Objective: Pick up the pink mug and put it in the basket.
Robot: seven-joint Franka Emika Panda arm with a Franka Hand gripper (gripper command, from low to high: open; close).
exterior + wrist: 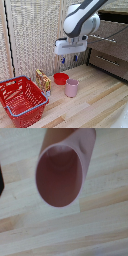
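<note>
- Exterior view: hung above the pale wooden table [100, 102], well clear of everything on it — the white boxy gripper [69, 59] with two short blue-tipped fingers [63, 60], on a thick white and grey arm [80, 21].
- Stood spread apart with only air between them, those fingers, gripping nothing.
- Stood upright on the table, below the gripper and slightly toward the exterior view's right — the small pale pink cylindrical mug [72, 88].
- Sat just behind the mug, near it — a low red round bowl [61, 78].
- Rested at the exterior view's left, apart from the mug — the bright red plastic mesh basket [22, 101] with a blue-grey rim.
- Stood between basket and bowl, close against the basket's rim — a yellow and orange printed carton [43, 81].
- Rose behind the table — a pale woven screen [35, 35], with a dark wooden drawer unit [111, 55] at the exterior view's right.
- Wrist view: looked straight down into the mug [60, 175], its open mouth filling much of the picture, dusky pink inside, nothing visible in it.
- Showed light wooden planks [100, 228] around the mug.
- Could not tell what the dark shape [1, 180] at one edge was.
</note>
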